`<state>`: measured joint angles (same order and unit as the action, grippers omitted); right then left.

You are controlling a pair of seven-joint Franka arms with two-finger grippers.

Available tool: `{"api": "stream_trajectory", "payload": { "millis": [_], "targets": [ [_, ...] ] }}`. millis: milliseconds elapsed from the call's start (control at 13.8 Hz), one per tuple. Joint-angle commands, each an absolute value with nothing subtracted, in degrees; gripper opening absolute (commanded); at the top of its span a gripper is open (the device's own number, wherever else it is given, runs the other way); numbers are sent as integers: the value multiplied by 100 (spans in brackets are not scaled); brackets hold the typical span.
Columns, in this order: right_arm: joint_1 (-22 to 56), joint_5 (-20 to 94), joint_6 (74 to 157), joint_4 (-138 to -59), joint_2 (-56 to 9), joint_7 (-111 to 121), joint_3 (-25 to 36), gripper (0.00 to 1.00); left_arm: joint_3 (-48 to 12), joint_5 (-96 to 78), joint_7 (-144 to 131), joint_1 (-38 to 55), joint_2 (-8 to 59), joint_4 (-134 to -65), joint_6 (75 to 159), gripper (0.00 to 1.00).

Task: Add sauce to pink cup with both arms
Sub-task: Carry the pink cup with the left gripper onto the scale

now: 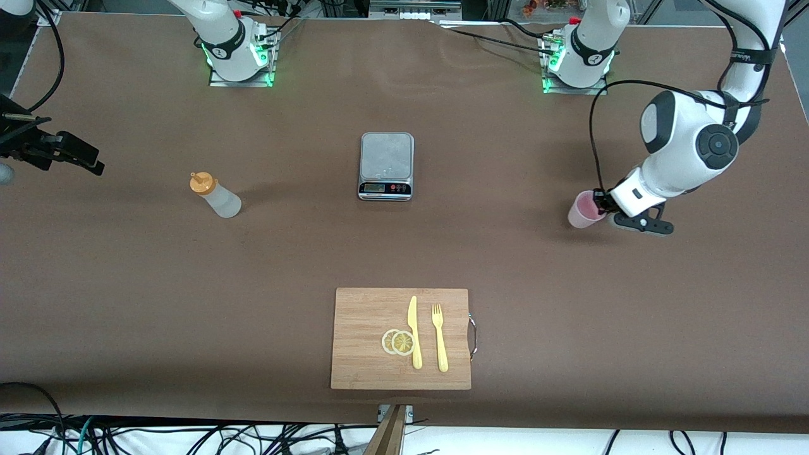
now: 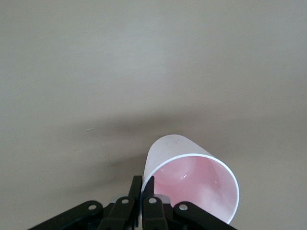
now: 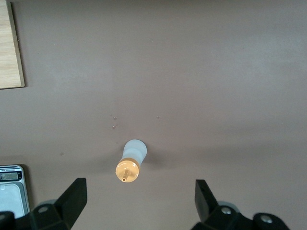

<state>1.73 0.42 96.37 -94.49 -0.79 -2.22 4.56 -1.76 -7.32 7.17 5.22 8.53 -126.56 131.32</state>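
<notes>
The pink cup (image 1: 581, 213) is at the left arm's end of the table, mouth up. My left gripper (image 1: 600, 203) is shut on its rim. In the left wrist view one finger (image 2: 135, 188) is outside the cup (image 2: 192, 179) wall and the other is inside; the gripper (image 2: 143, 186) pinches the thin wall. The sauce bottle (image 1: 218, 197), whitish with an orange cap, stands toward the right arm's end. My right gripper (image 1: 69, 155) hangs high in the air near that end, open. In the right wrist view the gripper (image 3: 140, 191) is wide apart above the bottle (image 3: 130, 162), holding nothing.
A kitchen scale (image 1: 386, 165) sits mid-table between the two bases. A wooden cutting board (image 1: 360, 316) lies near the front edge with a yellow knife (image 1: 414, 332), a fork (image 1: 439, 338) and lemon slices (image 1: 398, 342). Bare brown table surrounds the cup and the bottle.
</notes>
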Motion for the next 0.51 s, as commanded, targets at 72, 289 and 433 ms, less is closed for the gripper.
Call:
{"api": "stream_trajectory", "payload": {
  "millis": [72,289,433],
  "targets": [
    [202,149,9554,-9422,-53,-167,501,100,-149,-1019,-664,1947,896,-12139,12762,0],
    [202,141,9554,-9422,-53,-167,501,100,-141,-1430,-1404,2888,1299,-11665,12718,0],
    [202,141,9562,-9422,-53,-167,501,100,-141,-1634,-1948,3486,1589,-11322,12718,0]
  ]
}}
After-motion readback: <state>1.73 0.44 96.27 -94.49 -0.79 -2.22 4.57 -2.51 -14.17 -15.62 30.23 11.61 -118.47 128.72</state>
